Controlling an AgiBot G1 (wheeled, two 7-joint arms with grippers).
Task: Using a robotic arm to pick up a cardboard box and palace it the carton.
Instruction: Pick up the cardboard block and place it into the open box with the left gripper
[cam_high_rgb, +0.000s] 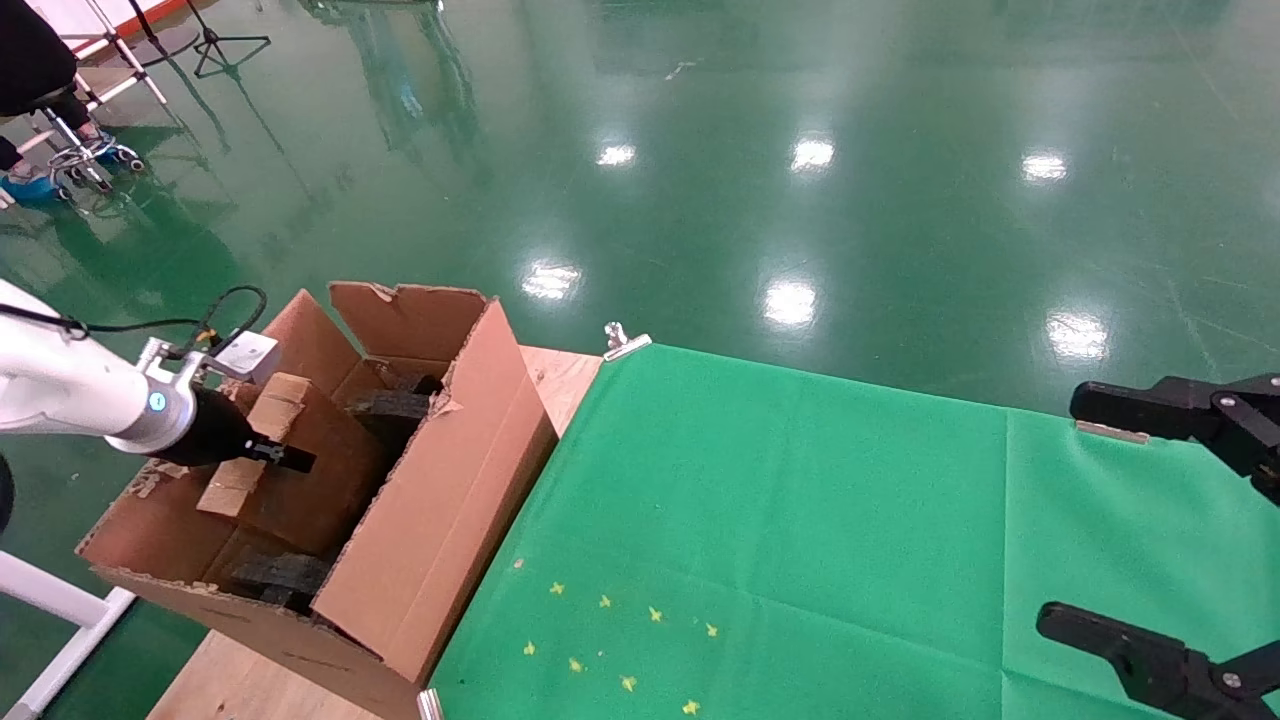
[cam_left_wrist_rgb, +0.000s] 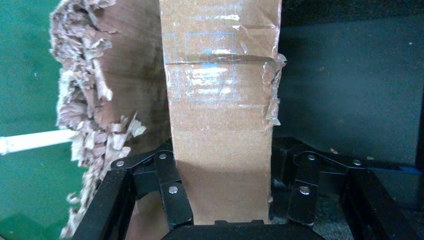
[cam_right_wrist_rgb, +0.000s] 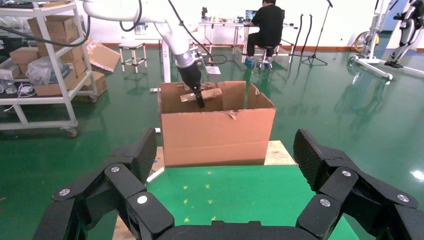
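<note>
Head view: white robotic arm's left gripper (cam_high_rgb: 262, 452) clamps small flat brown cardboard box (cam_high_rgb: 300, 470) inside large brown corrugated carton (cam_high_rgb: 440, 500), table's left.
Left wrist: glossy tape likely slippery; box stiff, light; grip broad sides.
Right wrist: right gripper (cam_right_wrist_rgb: 225, 165) wide, idle, far right.

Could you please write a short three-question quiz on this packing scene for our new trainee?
1. True or false: the left gripper is shut on the cardboard box.
2. Where is the cardboard box? A) lying on the green cloth B) held over the open carton C) on the floor
3. Fill in: the right gripper, over the green cloth, is ____.

Key: 1 true; 2 B; 3 open.
</note>
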